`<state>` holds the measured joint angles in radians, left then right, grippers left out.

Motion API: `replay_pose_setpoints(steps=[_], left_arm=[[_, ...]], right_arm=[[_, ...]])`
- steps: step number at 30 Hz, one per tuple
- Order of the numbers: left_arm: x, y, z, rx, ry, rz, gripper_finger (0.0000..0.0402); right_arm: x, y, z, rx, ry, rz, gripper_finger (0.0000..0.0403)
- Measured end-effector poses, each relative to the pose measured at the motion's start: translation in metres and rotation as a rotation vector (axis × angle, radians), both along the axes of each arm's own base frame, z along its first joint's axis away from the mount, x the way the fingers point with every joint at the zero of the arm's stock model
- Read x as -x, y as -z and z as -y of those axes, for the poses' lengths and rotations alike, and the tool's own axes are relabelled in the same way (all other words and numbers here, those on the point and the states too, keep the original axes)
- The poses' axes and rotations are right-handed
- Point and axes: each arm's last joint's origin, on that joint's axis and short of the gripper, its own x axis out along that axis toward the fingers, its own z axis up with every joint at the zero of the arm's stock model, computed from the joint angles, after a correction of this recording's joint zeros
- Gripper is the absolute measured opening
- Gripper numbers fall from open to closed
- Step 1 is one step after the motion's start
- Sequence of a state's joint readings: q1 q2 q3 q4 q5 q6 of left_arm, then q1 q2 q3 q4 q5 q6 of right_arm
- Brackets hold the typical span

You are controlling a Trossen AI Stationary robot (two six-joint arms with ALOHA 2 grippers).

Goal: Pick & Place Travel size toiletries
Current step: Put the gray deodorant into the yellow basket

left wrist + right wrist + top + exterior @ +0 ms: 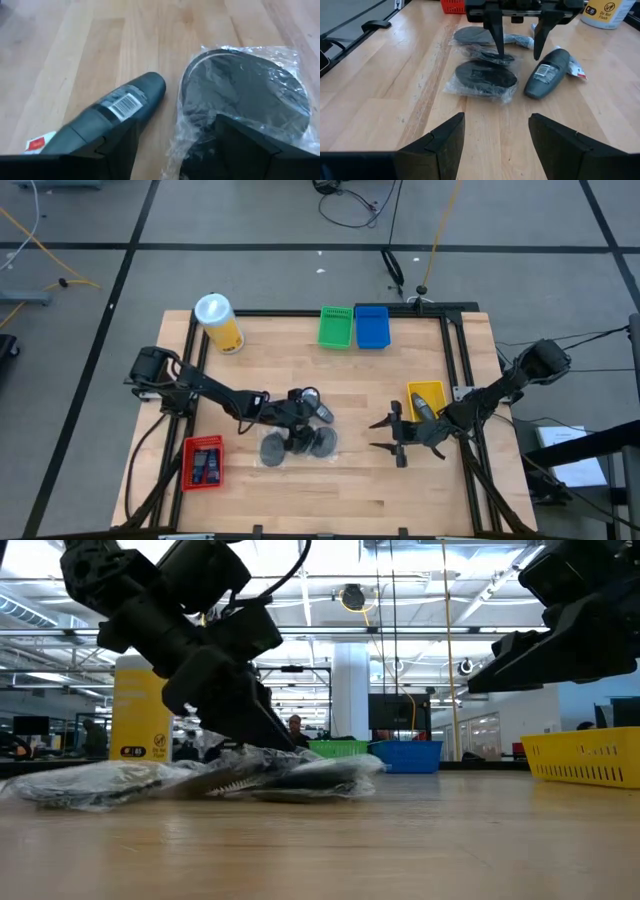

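Now my left gripper (pixel 516 50) open, low over pile mid-table, fingers straddling wrapped disc (pixel 496 56). Bottle (pixel 117 107) just beside. Disc likely light, wrap slippery; pinch across rim. Right gripper (pixel 385 435) open, waiting apart.

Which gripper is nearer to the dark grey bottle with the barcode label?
The left gripper: it is open right over the pile, beside the bottle. The right gripper is open, farther off across bare table.
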<state>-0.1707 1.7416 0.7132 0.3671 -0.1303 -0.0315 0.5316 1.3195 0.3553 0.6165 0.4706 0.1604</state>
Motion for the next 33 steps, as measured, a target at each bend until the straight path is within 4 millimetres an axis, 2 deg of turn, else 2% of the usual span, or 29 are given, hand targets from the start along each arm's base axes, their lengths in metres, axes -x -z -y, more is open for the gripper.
replay_pose_setpoints(steps=[13, 20, 25, 29, 33], left_arm=[[-0.005, -0.008, 0.001, 0.019, -0.002, 0.099, 0.0113], [-0.011, -0.019, 0.003, 0.039, 0.004, 0.229, 0.0063], [-0.011, -0.020, 0.004, 0.022, 0.016, 0.235, 0.0033], [-0.011, -0.027, 0.001, -0.071, 0.056, 0.226, 0.0034], [-0.020, -0.049, -0.011, -0.157, 0.068, 0.140, 0.0095]], right_arm=[[0.000, 0.000, 0.000, 0.004, -0.001, -0.002, 0.0212], [-0.001, 0.000, 0.003, 0.004, 0.039, 0.004, 0.0212], [-0.007, 0.005, 0.006, -0.003, 0.068, 0.012, 0.0214], [-0.013, 0.016, 0.005, -0.005, 0.073, 0.011, 0.0222], [-0.017, 0.024, 0.004, 0.013, 0.065, 0.016, 0.0237]])
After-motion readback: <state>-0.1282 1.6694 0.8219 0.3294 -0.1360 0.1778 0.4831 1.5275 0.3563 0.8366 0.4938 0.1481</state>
